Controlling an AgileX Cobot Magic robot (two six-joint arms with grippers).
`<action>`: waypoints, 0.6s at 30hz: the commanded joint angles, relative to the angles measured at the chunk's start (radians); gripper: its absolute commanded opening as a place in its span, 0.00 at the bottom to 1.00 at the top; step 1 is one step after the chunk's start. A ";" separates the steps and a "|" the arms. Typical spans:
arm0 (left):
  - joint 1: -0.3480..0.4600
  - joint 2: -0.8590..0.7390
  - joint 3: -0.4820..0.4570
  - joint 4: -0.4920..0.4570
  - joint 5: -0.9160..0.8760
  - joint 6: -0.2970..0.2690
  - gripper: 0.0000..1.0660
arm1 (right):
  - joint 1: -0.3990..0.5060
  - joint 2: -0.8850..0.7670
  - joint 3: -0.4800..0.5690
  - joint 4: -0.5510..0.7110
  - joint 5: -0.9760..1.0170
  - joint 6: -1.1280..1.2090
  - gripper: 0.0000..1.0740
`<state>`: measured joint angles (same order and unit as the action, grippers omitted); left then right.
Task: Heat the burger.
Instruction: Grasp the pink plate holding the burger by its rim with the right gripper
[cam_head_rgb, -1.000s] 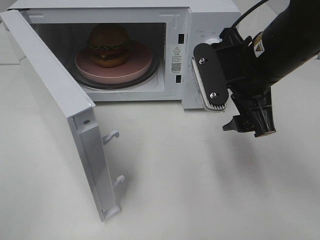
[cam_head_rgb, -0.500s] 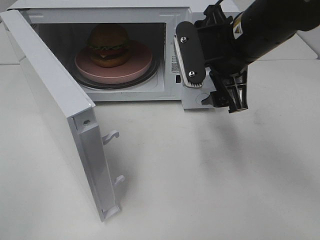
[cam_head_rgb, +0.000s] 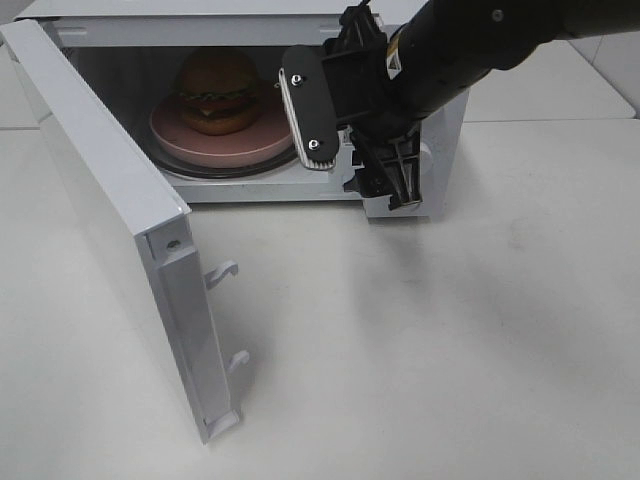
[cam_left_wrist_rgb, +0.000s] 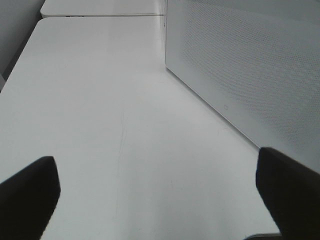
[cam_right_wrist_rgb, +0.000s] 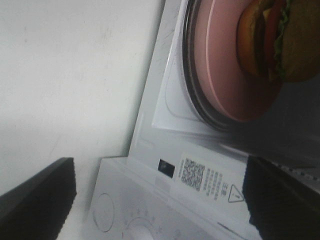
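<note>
The burger (cam_head_rgb: 217, 90) sits on a pink plate (cam_head_rgb: 270, 135) inside the open white microwave (cam_head_rgb: 200, 20). It also shows in the right wrist view (cam_right_wrist_rgb: 280, 40), on the plate (cam_right_wrist_rgb: 225, 65). My right gripper (cam_head_rgb: 385, 190) hangs in front of the microwave's control panel, just right of the cavity opening. It is open and empty (cam_right_wrist_rgb: 160, 200). My left gripper (cam_left_wrist_rgb: 160, 200) is open and empty above the bare table, next to the outer face of the microwave door (cam_left_wrist_rgb: 250, 65). It is out of the exterior view.
The microwave door (cam_head_rgb: 100, 190) swings wide open to the front left, with its latch hooks (cam_head_rgb: 225, 272) sticking out. The plate rests on a glass turntable (cam_right_wrist_rgb: 192, 75). A control knob (cam_right_wrist_rgb: 140, 232) lies below the right gripper.
My right arm has moved left and up, from right of the microwave to in front of its control panel and the cavity's right edge. The burger, plate and door have not moved.
</note>
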<state>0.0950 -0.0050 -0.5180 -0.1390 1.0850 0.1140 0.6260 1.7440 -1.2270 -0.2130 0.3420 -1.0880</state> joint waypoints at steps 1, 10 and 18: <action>0.001 -0.006 0.000 -0.003 -0.015 -0.005 0.95 | 0.017 0.015 -0.024 -0.014 -0.027 0.010 0.82; 0.001 -0.006 0.000 -0.003 -0.015 -0.005 0.95 | 0.041 0.112 -0.112 -0.018 -0.056 0.013 0.81; 0.001 -0.006 0.000 -0.003 -0.015 -0.005 0.95 | 0.052 0.225 -0.199 -0.018 -0.062 0.013 0.79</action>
<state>0.0950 -0.0050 -0.5180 -0.1390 1.0850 0.1140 0.6750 1.9620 -1.4150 -0.2240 0.2850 -1.0850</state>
